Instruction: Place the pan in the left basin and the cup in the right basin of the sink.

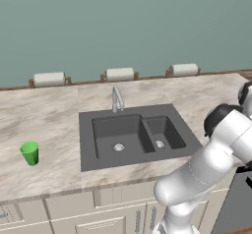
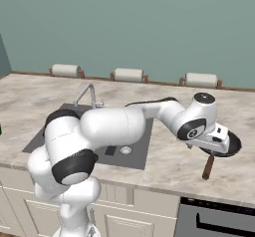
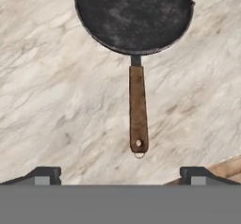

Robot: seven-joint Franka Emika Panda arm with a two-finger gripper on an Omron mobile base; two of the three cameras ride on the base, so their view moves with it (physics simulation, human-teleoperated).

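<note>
In the left base view the white arm (image 1: 206, 169) rises nearest the camera; behind it the sink (image 1: 135, 132) sits in the marbled surface (image 1: 49, 110), the cup (image 1: 30, 153) standing upright well to its left.

In the right base view the hand hangs over the pan (image 2: 230, 144), apparently just above it.

In the hand view the fingers (image 3: 121, 175) stand spread wide, empty, touching nothing; the pan's handle (image 3: 138, 111) points between them.

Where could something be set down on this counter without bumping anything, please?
Bare marble lies between the cup and the sink, and behind the faucet. Both basins are empty. It is crowded right of the sink, where the open gripper hovers over the pan.
</note>
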